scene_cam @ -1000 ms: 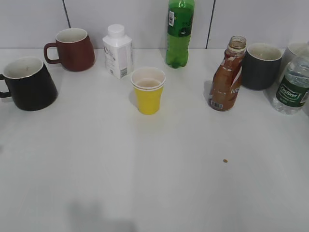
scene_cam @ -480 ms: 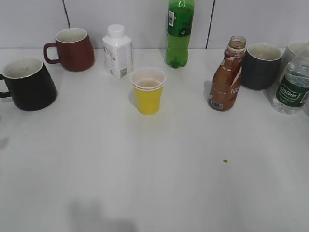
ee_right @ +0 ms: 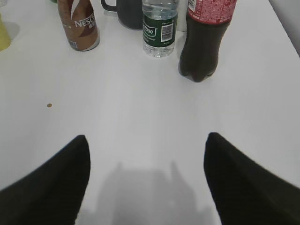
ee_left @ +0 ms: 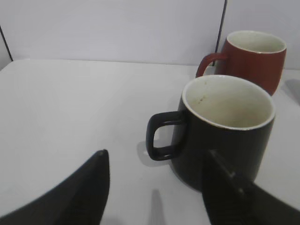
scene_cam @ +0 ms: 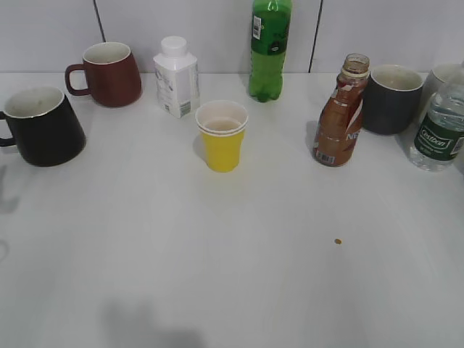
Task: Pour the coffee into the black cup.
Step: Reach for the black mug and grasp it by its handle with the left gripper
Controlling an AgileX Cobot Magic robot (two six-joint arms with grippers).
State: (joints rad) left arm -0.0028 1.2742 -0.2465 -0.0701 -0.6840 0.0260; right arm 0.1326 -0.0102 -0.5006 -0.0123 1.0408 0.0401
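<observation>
The coffee bottle [scene_cam: 341,116], uncapped, waisted, with a brown, white and red label, stands upright at the right of the table; it also shows in the right wrist view [ee_right: 79,26]. The black cup [scene_cam: 42,127], white inside, stands at the far left with its handle pointing left; it is close in the left wrist view [ee_left: 225,131]. My left gripper [ee_left: 157,161] is open and empty, just in front of the cup's handle. My right gripper [ee_right: 146,145] is open and empty over bare table, well short of the coffee bottle. Neither gripper shows in the exterior view.
A dark red mug [scene_cam: 109,72], a white carton bottle [scene_cam: 176,76], a green soda bottle [scene_cam: 270,47] and a dark grey mug [scene_cam: 391,98] stand along the back. A yellow paper cup [scene_cam: 222,135] stands mid-table. A water bottle [scene_cam: 438,130] and a cola bottle [ee_right: 206,37] stand at the right.
A shadow has grown at the left edge of the table below the black cup. The objects have not moved.
</observation>
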